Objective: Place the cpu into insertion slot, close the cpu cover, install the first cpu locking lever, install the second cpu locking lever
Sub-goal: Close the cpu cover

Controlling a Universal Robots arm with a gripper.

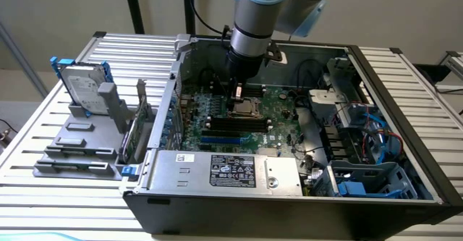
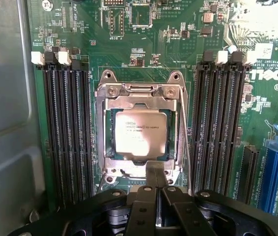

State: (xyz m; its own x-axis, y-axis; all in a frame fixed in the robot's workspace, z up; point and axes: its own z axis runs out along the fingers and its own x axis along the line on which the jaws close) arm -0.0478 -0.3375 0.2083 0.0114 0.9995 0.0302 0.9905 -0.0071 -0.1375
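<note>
Bench (image 1: 65,197): pale slatted metal top, ribs running L-R in the exterior view. Black PC case (image 1: 289,216) lies on its side on it, open side up, over centre and exterior view's right. Just beside, exterior view's left: grey stepped holder (image 1: 76,149) on the slats, w/ hard drive (image 1: 78,84) upright in it.

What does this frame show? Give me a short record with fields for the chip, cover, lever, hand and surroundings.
chip: cpu lies flat in the insertion slot, silvery face up
cover: cpu cover is down, framing the chip
lever: thin rod runs along one side of the cover; cannot tell whether it is latched
hand: hand at the cover's edge, fingers together, nothing seen between them
surroundings: memory slots flank the socket on the green board
</note>
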